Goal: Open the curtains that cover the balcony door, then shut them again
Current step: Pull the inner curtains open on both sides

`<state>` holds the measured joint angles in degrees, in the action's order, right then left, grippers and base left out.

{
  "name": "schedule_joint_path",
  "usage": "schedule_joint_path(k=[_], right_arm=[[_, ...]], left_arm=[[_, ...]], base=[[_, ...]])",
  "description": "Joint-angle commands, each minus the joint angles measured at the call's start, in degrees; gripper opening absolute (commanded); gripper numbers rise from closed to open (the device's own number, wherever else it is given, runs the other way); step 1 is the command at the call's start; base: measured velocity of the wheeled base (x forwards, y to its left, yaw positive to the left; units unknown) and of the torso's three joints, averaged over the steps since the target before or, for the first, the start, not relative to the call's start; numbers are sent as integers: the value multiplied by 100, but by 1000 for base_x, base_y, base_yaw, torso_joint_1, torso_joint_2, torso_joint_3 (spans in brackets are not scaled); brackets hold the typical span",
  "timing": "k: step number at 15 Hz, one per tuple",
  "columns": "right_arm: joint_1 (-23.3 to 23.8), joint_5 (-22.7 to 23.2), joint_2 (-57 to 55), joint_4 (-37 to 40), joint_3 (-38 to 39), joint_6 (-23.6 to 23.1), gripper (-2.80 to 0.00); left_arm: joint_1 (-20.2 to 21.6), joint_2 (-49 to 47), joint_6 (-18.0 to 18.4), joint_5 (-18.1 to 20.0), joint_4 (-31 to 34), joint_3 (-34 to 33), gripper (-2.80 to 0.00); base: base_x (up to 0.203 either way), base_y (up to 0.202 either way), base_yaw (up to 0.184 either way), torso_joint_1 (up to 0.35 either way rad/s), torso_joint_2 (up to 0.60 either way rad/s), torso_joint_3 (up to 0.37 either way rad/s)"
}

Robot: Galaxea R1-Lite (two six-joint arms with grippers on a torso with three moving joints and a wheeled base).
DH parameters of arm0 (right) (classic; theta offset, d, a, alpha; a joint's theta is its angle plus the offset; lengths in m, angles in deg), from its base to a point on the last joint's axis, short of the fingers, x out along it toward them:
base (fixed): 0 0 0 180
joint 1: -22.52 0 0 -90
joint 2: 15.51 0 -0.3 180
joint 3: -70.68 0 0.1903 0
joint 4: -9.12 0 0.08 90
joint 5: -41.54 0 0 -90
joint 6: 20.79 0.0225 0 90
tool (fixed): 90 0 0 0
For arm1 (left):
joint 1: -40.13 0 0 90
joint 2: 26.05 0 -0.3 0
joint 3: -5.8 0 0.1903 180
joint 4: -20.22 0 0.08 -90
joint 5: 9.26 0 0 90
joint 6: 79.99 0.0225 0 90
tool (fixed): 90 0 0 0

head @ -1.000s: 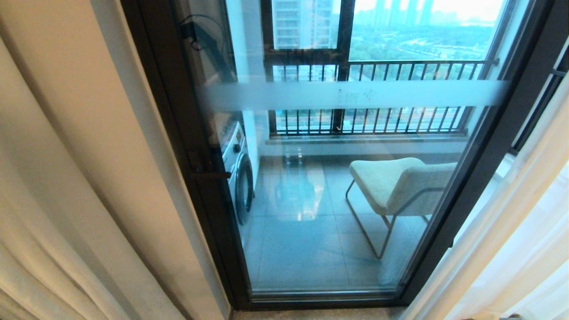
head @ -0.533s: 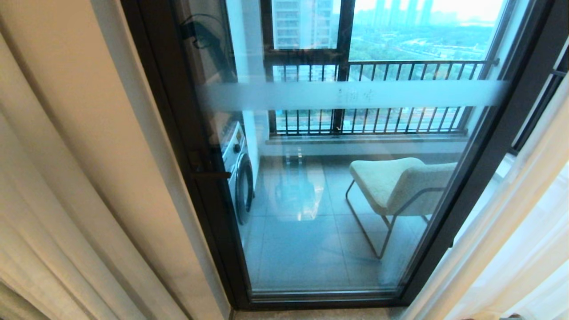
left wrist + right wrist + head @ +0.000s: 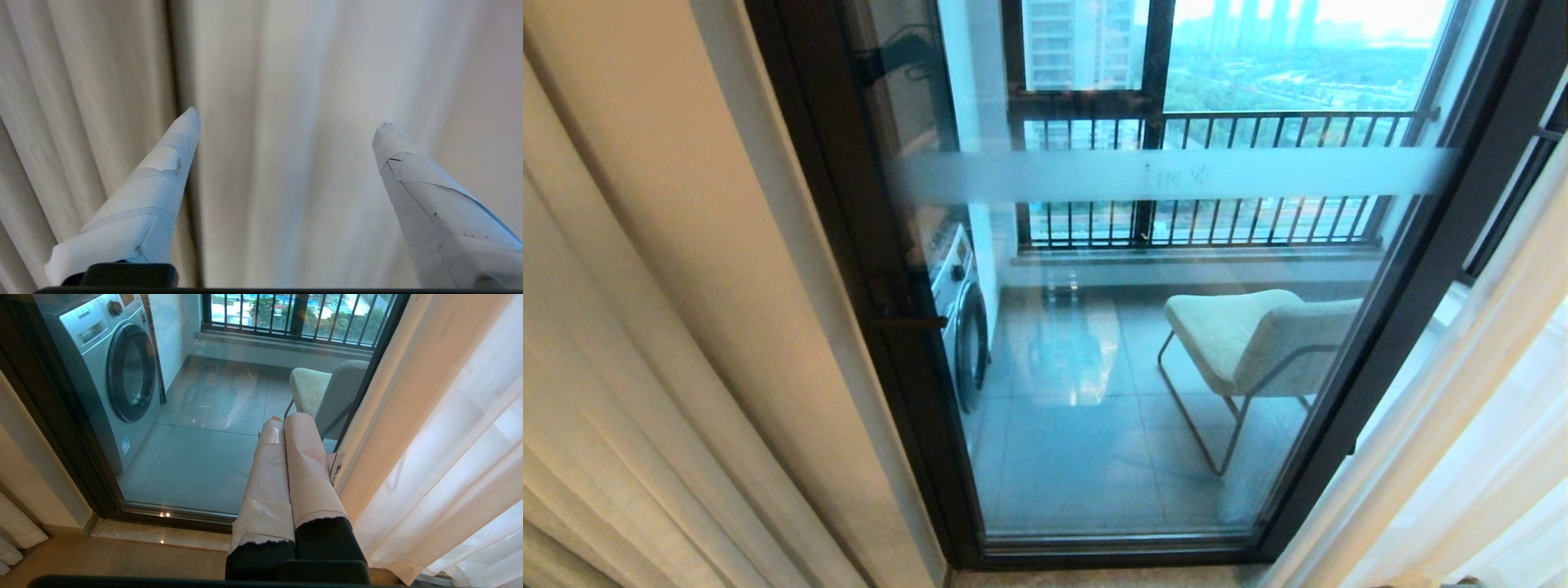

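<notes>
1. Curtains (image 3: 662,327) sit bunched at the left of the head view; a thin white sheer (image 3: 1462,425) hangs at the lower right.
2. Balcony door (image 3: 1160,367) fills the centre of the head view, uncovered, with a dark frame and a frosted band across the glass. Washing machine (image 3: 110,371) and chair (image 3: 1258,335) show through it.
3. Step, as I judge it: opening looks done, since the glass is bare. Closing is not yet started.
4. Left gripper (image 3: 286,118) has its fingers spread wide with nothing between them, facing the beige pleats at close range. Whether a fingertip touches the cloth, I can't tell.
5. Right gripper (image 3: 282,420) is pressed fully together, empty, parked low in front of the door sill, just beside the sheer's edge.
6. Next move, my guess: the left gripper must pinch a fold of the beige drape near its free edge, then pull it across the glass toward the right of the head view.
7. Look of the cloth: the beige drape is thick and opaque with deep vertical pleats; the sheer is see-through, light glowing through it.
8. Risk: loose fabric may slip out of a shallow pinch.
</notes>
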<state>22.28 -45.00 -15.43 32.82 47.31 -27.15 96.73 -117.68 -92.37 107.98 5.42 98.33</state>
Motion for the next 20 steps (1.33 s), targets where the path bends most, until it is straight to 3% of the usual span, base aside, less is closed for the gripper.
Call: schedule_joint_path(k=[1,5,7,8,9,15,20], right_arm=[[-7,5,-7,2,0,-5,-280],[-2,5,-7,2,0,-5,-280],[-2,-2,-7,2,0,-5,-280],[-2,-3,-7,2,0,-5,-280],[-2,5,-7,2,0,-5,-280],[-2,4,-7,2,0,-5,-280],[-4,0,-7,2,0,-5,-280]], left_arm=[[-47,711,2,10,-4,-615,0],[-193,1507,47,2,11,-1712,0],[-256,1578,96,1,11,-1810,0],[-290,1587,96,1,11,-1809,-71],[-290,1597,96,1,11,-1809,-280],[-367,1763,96,14,6,-2177,-280],[-1378,2077,122,19,-57,-2922,-280]], base=[[0,0,0,0,0,0],[0,0,0,0,0,0],[0,0,0,0,0,0],[0,0,0,0,0,0],[0,0,0,0,0,0],[0,0,0,0,0,0],[0,0,0,0,0,0]])
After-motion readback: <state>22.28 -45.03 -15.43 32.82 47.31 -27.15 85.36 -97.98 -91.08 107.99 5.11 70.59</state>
